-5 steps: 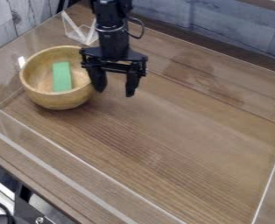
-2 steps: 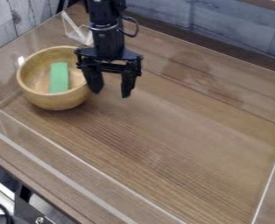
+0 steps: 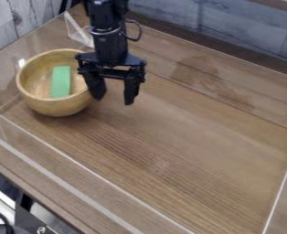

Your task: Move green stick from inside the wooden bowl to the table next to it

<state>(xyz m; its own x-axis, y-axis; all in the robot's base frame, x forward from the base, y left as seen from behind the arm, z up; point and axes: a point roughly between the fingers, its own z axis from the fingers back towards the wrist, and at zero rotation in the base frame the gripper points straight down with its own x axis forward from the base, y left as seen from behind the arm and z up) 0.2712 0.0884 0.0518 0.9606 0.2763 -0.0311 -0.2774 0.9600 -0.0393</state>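
fingers (image 3: 97,89) wide open, nothing between them, hanging over the worktop (image 3: 171,151) at the bowl's right side in the view. can't tell if they touch its rim. green stick (image 3: 60,80) is inside the wooden bowl (image 3: 38,96), lying lengthwise up and down the view. black arm (image 3: 107,27) comes down from the top of the view, just right of the bowl. clear plastic wall (image 3: 24,26) runs behind the bowl.
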